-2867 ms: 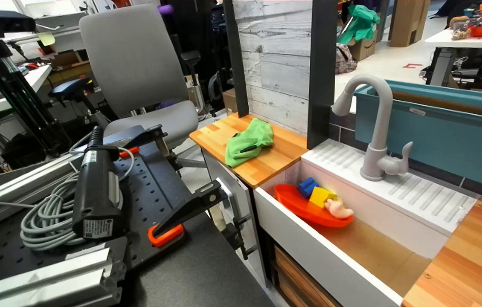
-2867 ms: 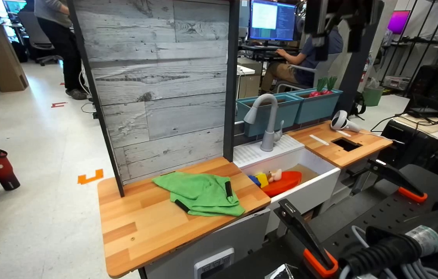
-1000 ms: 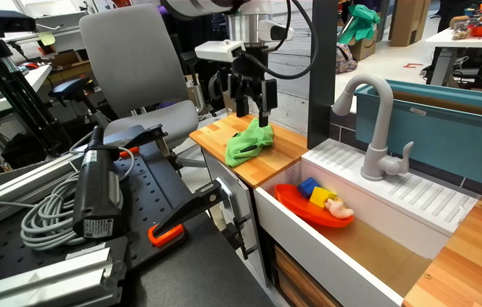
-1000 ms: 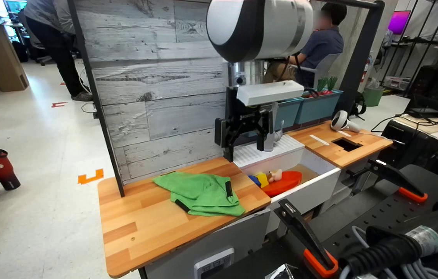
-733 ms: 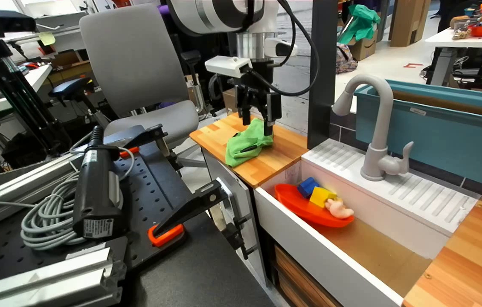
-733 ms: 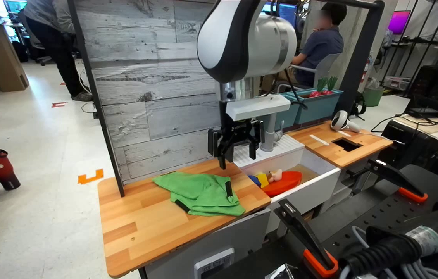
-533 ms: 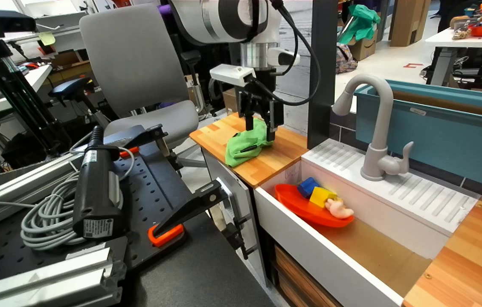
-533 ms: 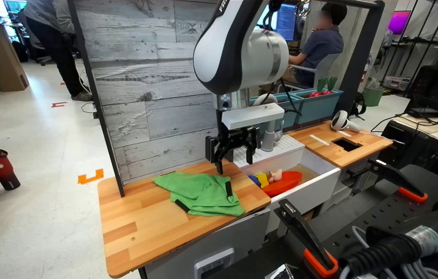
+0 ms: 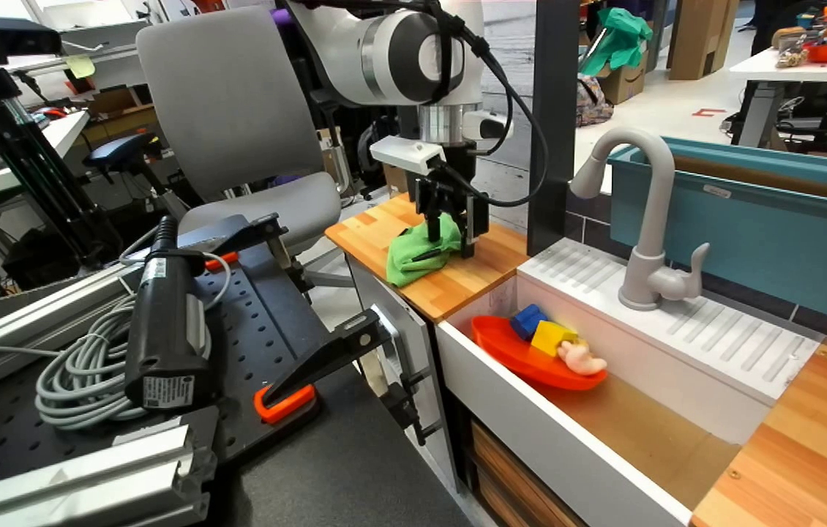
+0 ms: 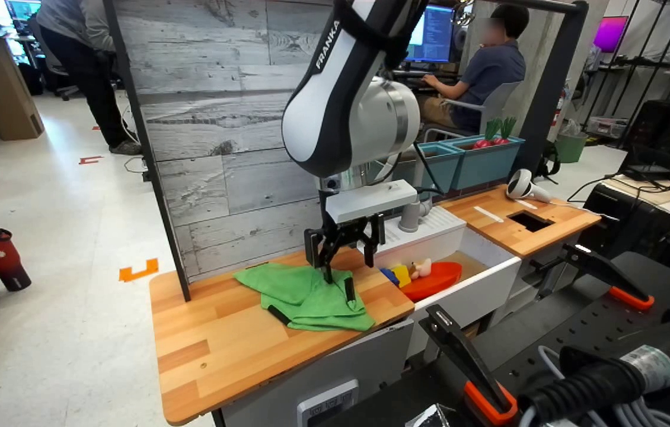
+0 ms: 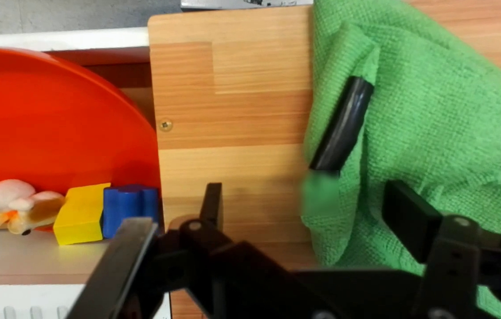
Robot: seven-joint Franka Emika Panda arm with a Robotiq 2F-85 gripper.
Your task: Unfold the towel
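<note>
The hand (image 11: 306,206), jaws spread apart, straddles one edge of the rumpled green towel (image 11: 445,115) on the wooden worktop (image 11: 241,115).

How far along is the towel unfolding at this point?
Done: no unfolding yet; the green towel lies folded over and creased on the wooden counter.
In hand: a grasp, it seems; the gripper stands open astride the towel's edge in the wrist view, not yet closed on cloth.
Left: likely gripping that edge, then spreading the folds flat.
</note>
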